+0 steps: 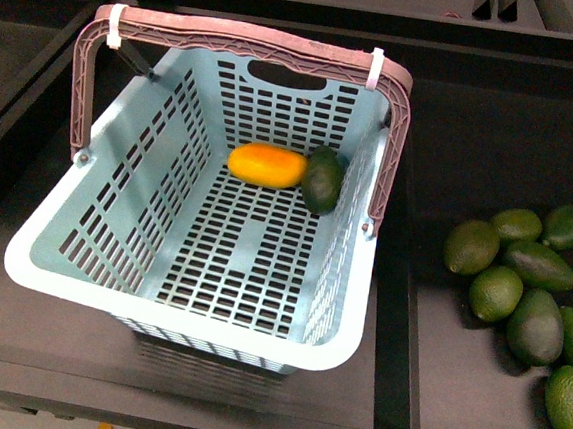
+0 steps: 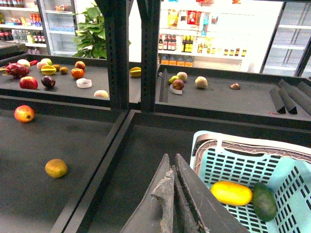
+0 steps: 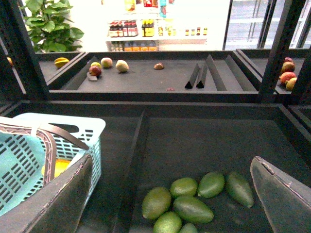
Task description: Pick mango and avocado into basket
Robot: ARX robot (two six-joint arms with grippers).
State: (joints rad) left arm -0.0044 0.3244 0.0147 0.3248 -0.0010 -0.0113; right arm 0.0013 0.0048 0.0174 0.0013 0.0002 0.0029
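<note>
Mango [image 1: 266, 165] and avocado [image 1: 323, 181] lying touching at basket [image 1: 111, 269] far wall; mango lengthwise along wall. Left gripper [image 2: 174, 187] being kept pinched together, empty; right gripper [image 3: 175, 194] spread apart over loose avocados [image 3: 192, 201] outside basket.

You were working in a shop, at its produce section. Dark display trays [image 2: 58, 145] on black metal racking [image 2: 119, 53] held loose fruit. Behind the racking stood shelves of bottled goods [image 2: 204, 46] and glass-door coolers [image 2: 58, 24]. A shopping basket [image 1: 72, 256] sat in the nearest tray.
</note>
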